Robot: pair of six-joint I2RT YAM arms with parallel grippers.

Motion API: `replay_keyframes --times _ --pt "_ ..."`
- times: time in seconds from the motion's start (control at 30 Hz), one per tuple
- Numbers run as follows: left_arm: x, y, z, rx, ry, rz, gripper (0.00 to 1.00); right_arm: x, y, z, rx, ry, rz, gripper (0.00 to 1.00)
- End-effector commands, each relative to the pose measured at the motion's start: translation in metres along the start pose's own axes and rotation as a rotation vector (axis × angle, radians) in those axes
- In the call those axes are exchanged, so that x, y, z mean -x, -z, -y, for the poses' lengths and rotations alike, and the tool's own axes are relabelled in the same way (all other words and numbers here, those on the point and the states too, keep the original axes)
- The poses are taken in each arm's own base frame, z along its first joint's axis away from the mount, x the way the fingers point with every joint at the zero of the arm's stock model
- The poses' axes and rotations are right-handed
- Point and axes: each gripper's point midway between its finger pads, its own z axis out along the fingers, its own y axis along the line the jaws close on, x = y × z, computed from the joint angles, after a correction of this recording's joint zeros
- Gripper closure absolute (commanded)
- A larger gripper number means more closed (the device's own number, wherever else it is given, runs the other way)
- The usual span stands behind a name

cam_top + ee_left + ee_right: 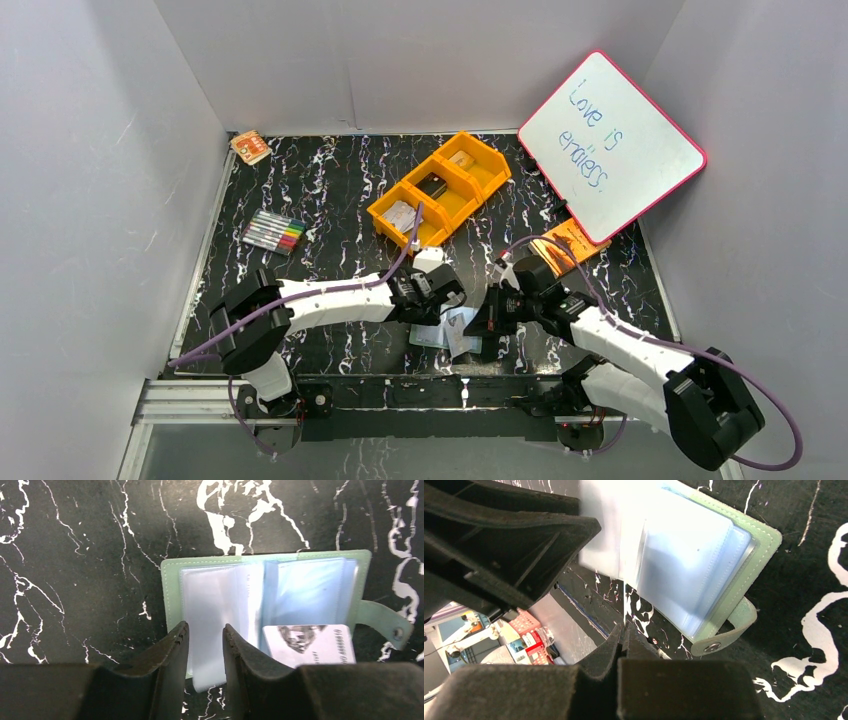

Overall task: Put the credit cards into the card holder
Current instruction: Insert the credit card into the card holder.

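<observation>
The card holder (432,336) lies open near the table's front edge, grey-green with pale blue pockets (170,580) (764,540). My left gripper (450,292) is over its left half. Its jaws (206,627) stand a narrow gap apart, straddling a flat clear pocket leaf. My right gripper (487,322) is shut on a silver-grey credit card (307,645), seen edge-on between its tips (624,627). The card's far end lies on the holder's right pockets. More cards lie in the orange tray: silver-grey (400,214), black (432,187), tan (462,158).
The orange three-compartment tray (490,150) stands mid-table behind the grippers. A pink-framed whiteboard (610,145) leans at the back right on an orange stand (565,245). Coloured markers (273,233) lie at the left, an orange packet (250,147) at the back left. The snap tab (387,622) sticks out to the side.
</observation>
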Motion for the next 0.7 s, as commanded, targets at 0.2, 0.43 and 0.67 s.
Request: replay_keyframes --times 0.2,0.43,0.67 --pt "-0.011 -0.010 -0.030 0.109 0.010 0.002 0.78 0.012 0.006 -0.014 0.036 0.035 0.065 1.00" --pt "-0.012 -0.009 -0.033 0.115 0.013 0.002 0.78 0.021 -0.006 -0.018 0.066 0.018 0.072 1.00" --pt "-0.015 -0.009 -0.035 0.117 0.017 -0.006 0.78 0.022 -0.015 -0.013 0.060 -0.015 0.060 1.00"
